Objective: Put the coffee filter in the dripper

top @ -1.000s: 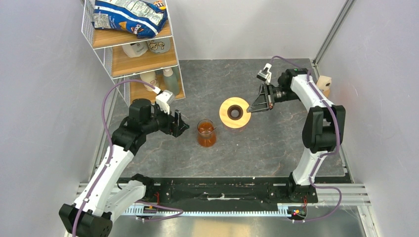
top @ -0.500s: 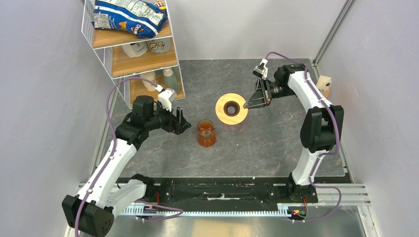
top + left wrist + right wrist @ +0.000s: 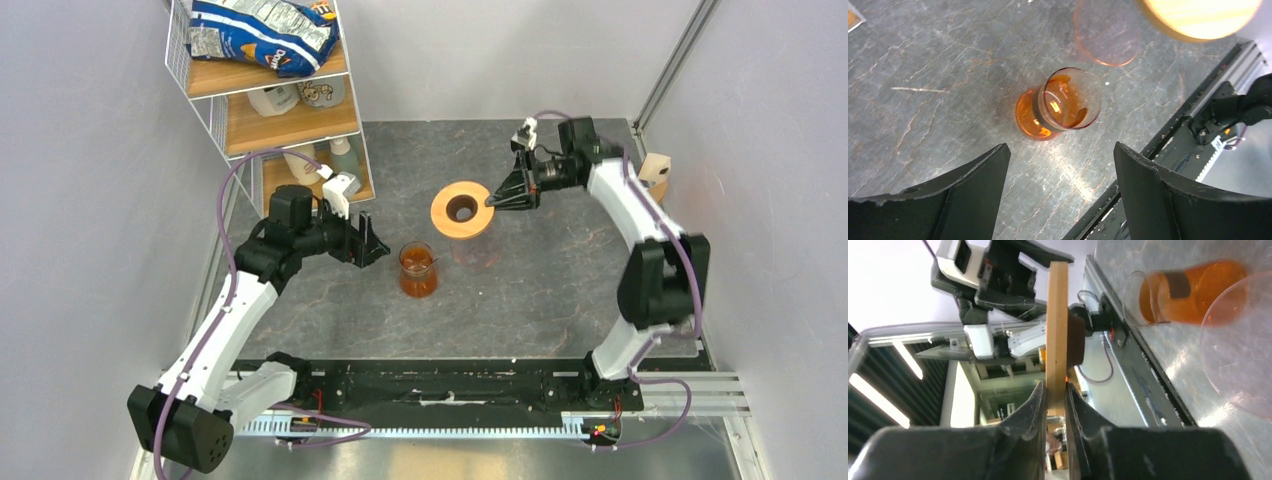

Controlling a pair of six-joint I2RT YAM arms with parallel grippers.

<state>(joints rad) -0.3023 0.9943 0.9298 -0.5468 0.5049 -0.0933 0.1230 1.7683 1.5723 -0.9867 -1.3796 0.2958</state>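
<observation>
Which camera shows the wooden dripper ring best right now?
Top external: the whole dripper shows, dark hole included, pinched at its rim by the right tool. Right wrist sees it only edge-on in that grip; left wrist catches just a bright slice at the frame's top.

Ahead of my left gripper [image 3: 1060,150], between its spread fingers, the amber glass vessel [image 3: 1060,102] stands in the way; the table [image 3: 923,90] to either side gives room. Beyond it lies a pink disc [image 3: 1105,32], and there my right gripper [image 3: 1054,386] holds the dripper [image 3: 1057,315] raised.
</observation>
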